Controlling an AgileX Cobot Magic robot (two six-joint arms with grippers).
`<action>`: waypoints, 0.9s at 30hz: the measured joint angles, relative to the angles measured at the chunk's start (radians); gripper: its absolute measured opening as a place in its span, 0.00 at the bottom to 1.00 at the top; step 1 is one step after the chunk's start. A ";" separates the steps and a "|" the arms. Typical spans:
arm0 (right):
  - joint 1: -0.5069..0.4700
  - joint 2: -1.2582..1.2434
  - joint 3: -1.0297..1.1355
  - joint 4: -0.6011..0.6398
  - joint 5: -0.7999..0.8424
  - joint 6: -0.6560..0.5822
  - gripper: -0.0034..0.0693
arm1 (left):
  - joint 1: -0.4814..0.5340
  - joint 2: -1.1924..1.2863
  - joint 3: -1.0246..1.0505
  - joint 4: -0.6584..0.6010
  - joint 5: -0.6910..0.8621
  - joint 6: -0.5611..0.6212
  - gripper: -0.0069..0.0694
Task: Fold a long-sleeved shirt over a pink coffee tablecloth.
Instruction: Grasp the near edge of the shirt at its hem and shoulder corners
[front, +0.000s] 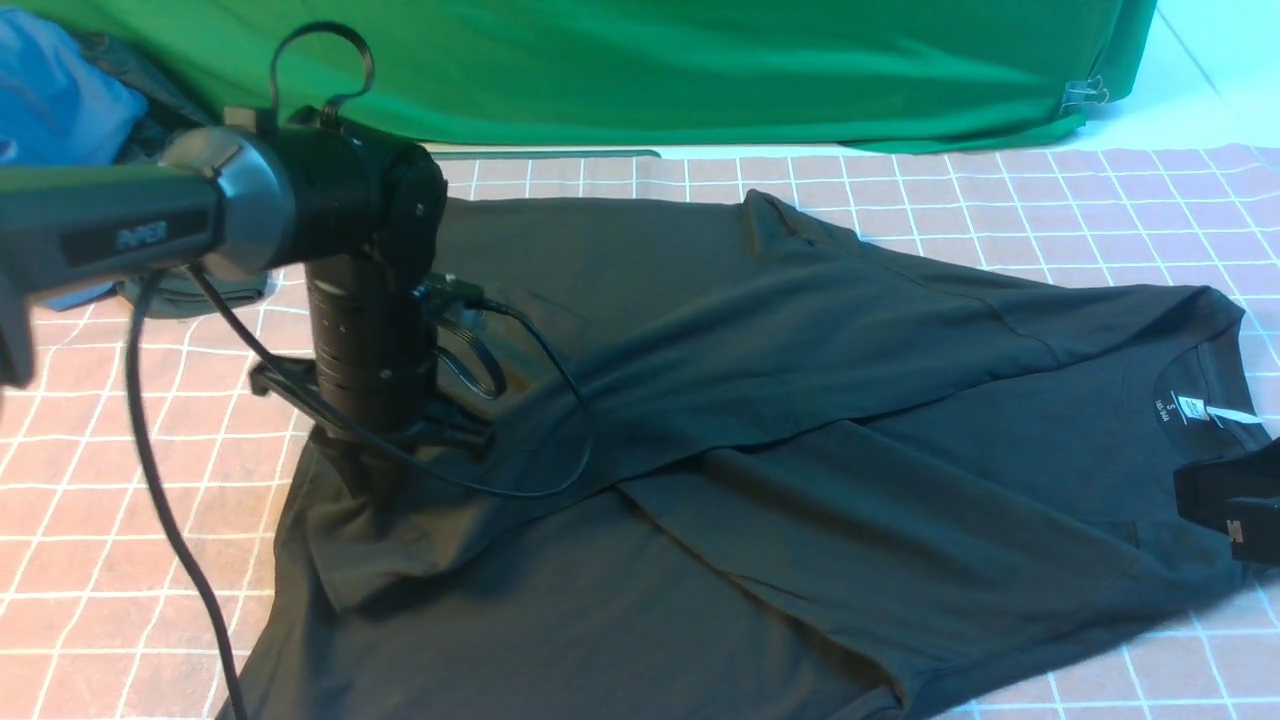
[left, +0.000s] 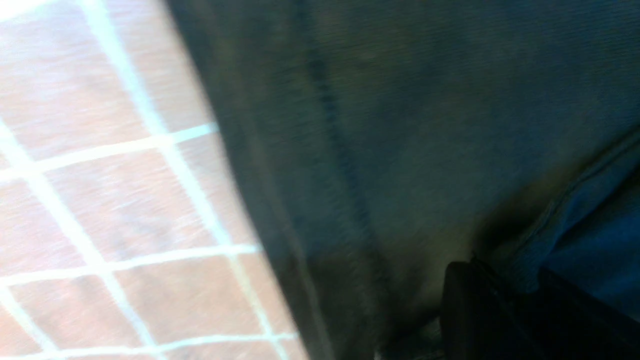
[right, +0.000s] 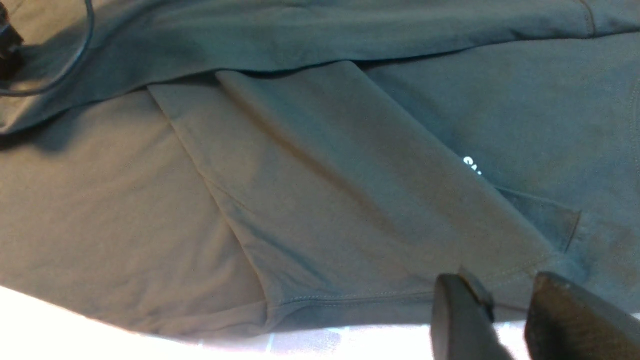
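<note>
Sleeves of the long-sleeved shirt (front: 800, 420) already lie crossed over its body, flat on the pink coffee tablecloth (front: 1050, 210); folding the body seems left. Soft matte knit, stitched hems. Left claw (left: 517, 305) grips a pinched-up fold of the shirt's cloth. Right claw (right: 510, 315) hangs over a sleeve hem, jaws parted, empty.

Front view is evenly bright and sharp, with soft shadow below the left arm (front: 370, 300) at lower left. Left wrist view is motion-blurred; right wrist view's pink coffee tablecloth (right: 310, 345) blows out white.
</note>
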 joint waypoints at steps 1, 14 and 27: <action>0.000 0.000 0.000 0.000 0.000 0.000 0.37 | 0.000 -0.008 0.000 0.003 0.001 -0.001 0.18; 0.000 0.000 0.000 0.001 0.001 0.000 0.37 | 0.002 -0.043 0.000 0.108 -0.012 -0.068 0.18; 0.000 0.000 0.000 0.001 0.004 0.000 0.37 | 0.019 -0.043 -0.006 0.149 -0.040 -0.136 0.47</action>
